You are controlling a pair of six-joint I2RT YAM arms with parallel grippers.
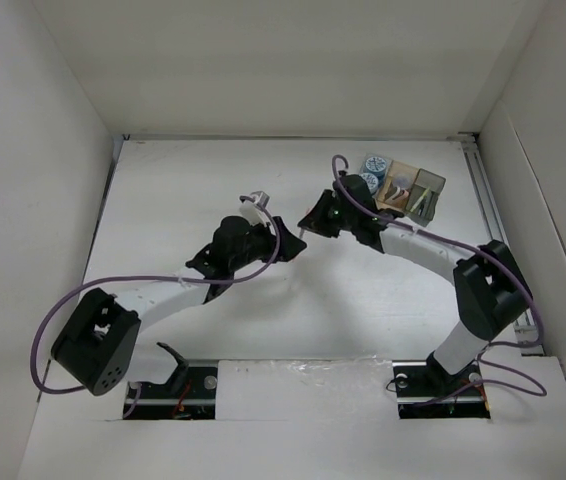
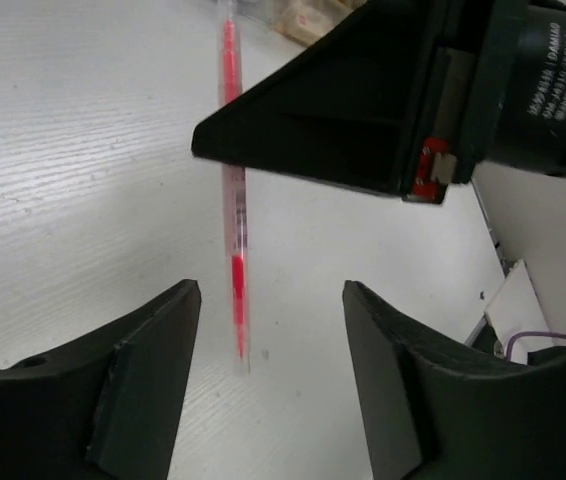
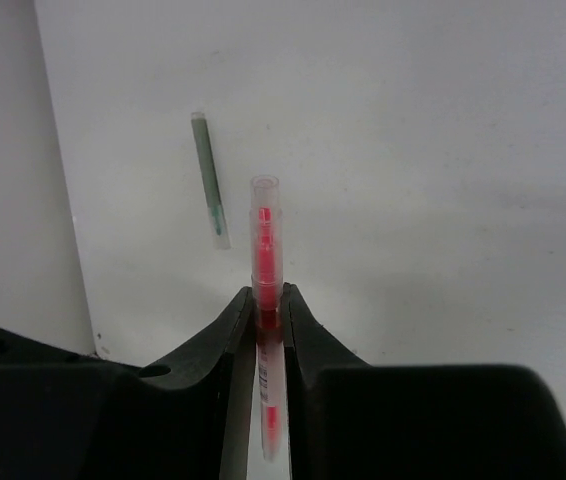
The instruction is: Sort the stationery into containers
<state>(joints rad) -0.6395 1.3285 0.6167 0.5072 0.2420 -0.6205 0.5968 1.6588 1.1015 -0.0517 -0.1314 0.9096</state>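
- We see the right gripper (image 3: 268,297) with its fingers (image 3: 225,350) pressed onto a pink pen (image 3: 266,235), pinching its clear barrel.
- In the right wrist view, one end of the pen sticks out past the fingertips. The other end runs back between the two fingers.
- Ahead of those fingers and off to their left, a green pen (image 3: 210,180) lies flat on the white table (image 3: 413,150), apart from the pink one.
- The left gripper (image 2: 271,295) has its fingers (image 2: 143,380) spread wide.
- In the left wrist view, the near end of the pink pen (image 2: 233,200) sits in the gap between them, closer to the finger on the left of that view. As far as we can tell it touches neither finger.
- The rest of the pen runs away ahead of the left fingertips.
- The black body of the right gripper crosses just beyond the left fingertips, in front of the pen's middle.
- From above, the two grippers meet tip to tip. The boxes (image 1: 431,183) stand behind the right fingers, close to that arm's wrist.
- Two blue cylinders (image 1: 372,165) sit at the left end of the boxes.
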